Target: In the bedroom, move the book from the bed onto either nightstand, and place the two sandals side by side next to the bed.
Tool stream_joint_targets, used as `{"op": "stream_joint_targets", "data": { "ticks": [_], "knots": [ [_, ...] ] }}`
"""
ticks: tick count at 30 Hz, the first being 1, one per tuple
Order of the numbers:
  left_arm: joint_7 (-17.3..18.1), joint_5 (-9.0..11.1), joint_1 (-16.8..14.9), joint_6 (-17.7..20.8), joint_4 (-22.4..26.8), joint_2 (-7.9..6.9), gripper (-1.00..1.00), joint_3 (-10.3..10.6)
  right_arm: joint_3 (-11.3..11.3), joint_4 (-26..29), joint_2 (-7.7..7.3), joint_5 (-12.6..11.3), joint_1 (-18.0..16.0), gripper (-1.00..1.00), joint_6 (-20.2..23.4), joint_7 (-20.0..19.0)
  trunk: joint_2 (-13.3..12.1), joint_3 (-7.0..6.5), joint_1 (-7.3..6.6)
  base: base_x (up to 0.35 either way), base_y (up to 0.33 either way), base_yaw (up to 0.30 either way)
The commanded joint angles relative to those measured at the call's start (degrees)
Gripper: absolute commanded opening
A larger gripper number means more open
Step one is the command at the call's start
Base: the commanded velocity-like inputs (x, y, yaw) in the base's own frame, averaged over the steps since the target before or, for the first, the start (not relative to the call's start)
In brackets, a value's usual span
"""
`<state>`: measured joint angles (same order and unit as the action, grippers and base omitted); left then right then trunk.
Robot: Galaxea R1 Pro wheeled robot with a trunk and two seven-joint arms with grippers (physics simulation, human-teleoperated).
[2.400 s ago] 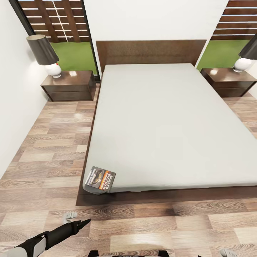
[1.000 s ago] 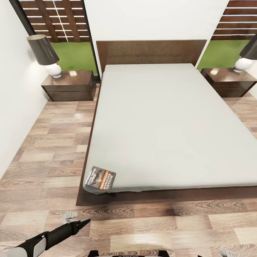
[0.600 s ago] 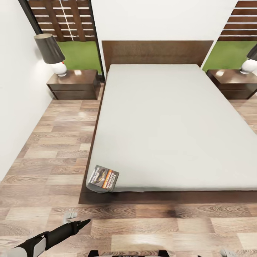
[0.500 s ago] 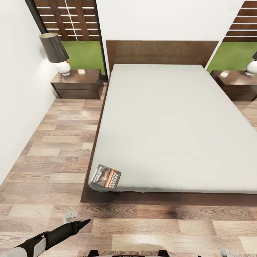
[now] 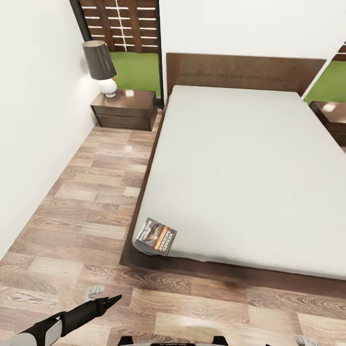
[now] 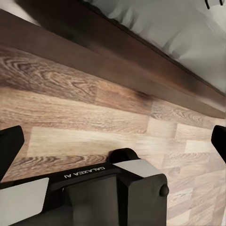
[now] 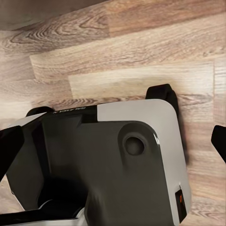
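The book (image 5: 156, 236) lies flat on the near left corner of the bed's grey mattress (image 5: 250, 163), its dark cover with orange picture facing up. The dark-brown bed frame (image 5: 144, 262) runs along the floor below it. A nightstand (image 5: 126, 109) stands left of the headboard, against the window wall. My left gripper (image 5: 105, 302) hangs low over the floor, short of the bed's corner and apart from the book. In the left wrist view the left gripper (image 6: 113, 143) is open and holds nothing. The right gripper (image 7: 113, 141) is open too. The sandals are out of view.
A black-shaded lamp (image 5: 102, 65) stands on the left nightstand. A second nightstand (image 5: 331, 113) is cut off at the right edge. A strip of wood-plank floor (image 5: 81, 202) runs between the white left wall and the bed. My own base (image 7: 108, 165) shows under both wrists.
The whole picture has shifted right, so the camera has turned or moved left. The book, bed and nightstands have not moved, and my left arm keeps its pose.
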<state>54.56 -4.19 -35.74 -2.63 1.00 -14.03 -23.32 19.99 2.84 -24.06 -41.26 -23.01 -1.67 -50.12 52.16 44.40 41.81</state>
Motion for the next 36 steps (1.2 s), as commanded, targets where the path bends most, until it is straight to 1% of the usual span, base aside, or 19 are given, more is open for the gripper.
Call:
{"op": "stream_joint_targets", "data": {
  "ticks": [1, 10, 16, 21, 28, 30, 32, 36],
  "knots": [
    [0.1, -0.4, 0.0, -0.3, 0.0, -0.02, 1.0, -0.3, 0.5, 0.0, 0.01, -0.4, 0.0, 1.0, -0.2, -0.1, 0.0, 0.04, 0.01, 0.0, 0.0, 0.062],
    [0.1, -0.4, 0.0, -0.3, 0.0, 0.02, 1.0, -0.3, 0.5, 0.0, 0.23, -0.4, 0.0, 1.0, -0.2, -0.1, 0.0, 0.04, 0.01, -0.001, 0.0, 0.01],
    [0.1, -0.4, 0.0, -0.3, 0.0, -0.01, 1.0, -0.3, 0.5, 0.0, 0.24, -0.4, 0.0, 1.0, -0.2, -0.1, 0.0, 0.04, 0.01, -0.201, 0.0, 0.0],
    [0.1, -0.5, 0.0, -0.3, 0.0, 0.0, 1.0, -0.3, 0.5, 0.0, 0.24, -0.3, 0.0, 1.0, -0.2, -0.1, 0.0, 0.04, 0.01, -0.077, 0.0, 0.011],
    [0.1, -0.4, 0.0, -0.3, 0.0, 0.02, 1.0, -0.3, 0.6, -0.1, 0.27, -0.3, 0.0, 1.0, -0.3, 0.3, 0.0, 0.12, 0.01, -0.01, 0.0, 0.188],
    [0.1, -0.4, 0.0, -0.3, 0.0, 0.03, 1.0, -0.3, 0.6, -0.2, 0.52, -0.4, 0.0, 1.0, -0.3, 0.3, 0.0, 0.16, 0.01, -0.002, 0.0, 0.259],
    [0.1, -0.4, 0.0, -0.3, 0.0, 0.05, 1.0, -0.3, 0.6, -0.2, 1.8, -0.3, 0.0, 1.0, -0.2, 0.3, 0.0, 0.21, 0.01, -0.001, 0.0, 0.267],
    [0.1, -0.4, 0.0, -0.3, 0.0, 0.17, 1.0, -0.3, 0.7, -0.2, 3.07, -0.4, 0.0, 1.0, -0.1, 0.3, 0.0, 0.3, 0.01, 0.0, 0.0, 0.272]
  ]
}}
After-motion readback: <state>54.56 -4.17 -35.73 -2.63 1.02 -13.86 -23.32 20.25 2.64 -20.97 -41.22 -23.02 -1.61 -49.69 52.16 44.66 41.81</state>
